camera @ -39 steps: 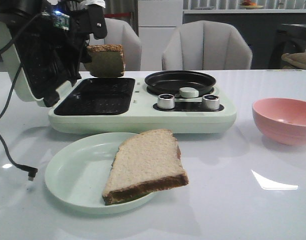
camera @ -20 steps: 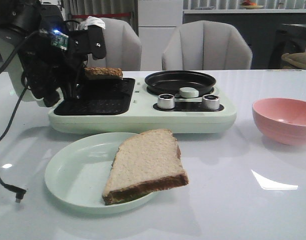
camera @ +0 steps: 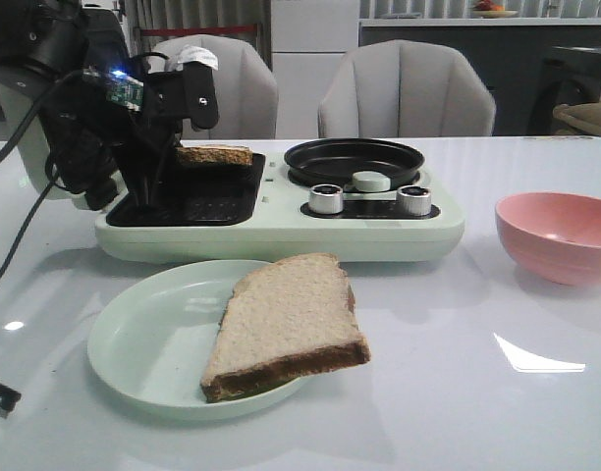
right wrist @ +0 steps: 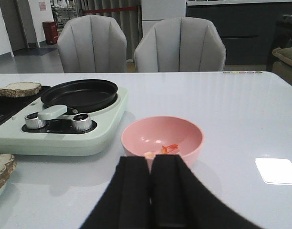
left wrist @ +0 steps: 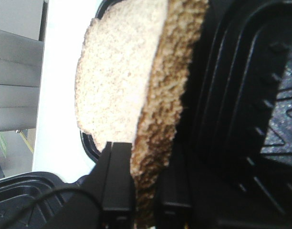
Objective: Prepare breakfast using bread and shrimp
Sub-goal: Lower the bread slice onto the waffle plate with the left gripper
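Glossy white table throwing glare, matt black ribbed grill plate, shiny metal knobs beside it, porous rough bread, smooth pink bowl.

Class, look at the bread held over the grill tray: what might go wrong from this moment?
1. The left gripper pinches the held slice only by its crust, so it may tear or slip.
2. That slice sits toward the grill tray's far edge and might land crooked.
3. The other slice overhangs its plate and could be knocked off.

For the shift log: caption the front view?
Left gripper lowers a bread slice onto the grill plate; second slice waits on the plate.
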Tool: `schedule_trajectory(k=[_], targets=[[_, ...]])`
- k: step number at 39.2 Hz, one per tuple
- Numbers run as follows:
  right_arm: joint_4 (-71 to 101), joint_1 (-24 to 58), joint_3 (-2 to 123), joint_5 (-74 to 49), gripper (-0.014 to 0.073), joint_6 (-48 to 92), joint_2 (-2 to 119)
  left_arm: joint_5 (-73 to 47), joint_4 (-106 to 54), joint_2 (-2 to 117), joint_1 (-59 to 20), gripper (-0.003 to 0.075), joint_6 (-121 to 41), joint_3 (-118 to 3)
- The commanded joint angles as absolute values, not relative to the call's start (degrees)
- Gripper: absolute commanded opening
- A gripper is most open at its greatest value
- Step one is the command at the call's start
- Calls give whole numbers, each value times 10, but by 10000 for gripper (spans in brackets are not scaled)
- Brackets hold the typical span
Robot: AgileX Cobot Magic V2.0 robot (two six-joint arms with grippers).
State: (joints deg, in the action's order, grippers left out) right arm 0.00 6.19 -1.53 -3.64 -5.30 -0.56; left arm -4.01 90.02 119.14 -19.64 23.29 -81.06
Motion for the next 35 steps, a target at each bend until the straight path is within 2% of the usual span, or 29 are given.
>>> schedule_trajectory(k=[1, 15, 19, 24, 29, 32, 35], targets=[[0, 60, -6, 6, 135, -47, -18, -41, 896, 1150, -202, 134, 244, -818], [0, 60, -6, 6, 135, -47, -18, -39, 894, 1150, -201, 139, 254, -818], [0, 60, -6, 6, 135, -47, -18, -38, 894, 1150, -201, 176, 254, -818], [0, 60, -6, 6, 135, -47, -18, -35, 890, 1150, -201, 299, 254, -818], [0, 60, -6, 6, 135, -47, -18, -35, 882, 1150, -201, 468, 254, -818], [0, 60, -6, 6, 135, -47, -18, -35, 882, 1150, -201, 533, 254, -818], [0, 60, -6, 6, 135, -47, -18, -36, 882, 1150, -201, 555, 254, -818]])
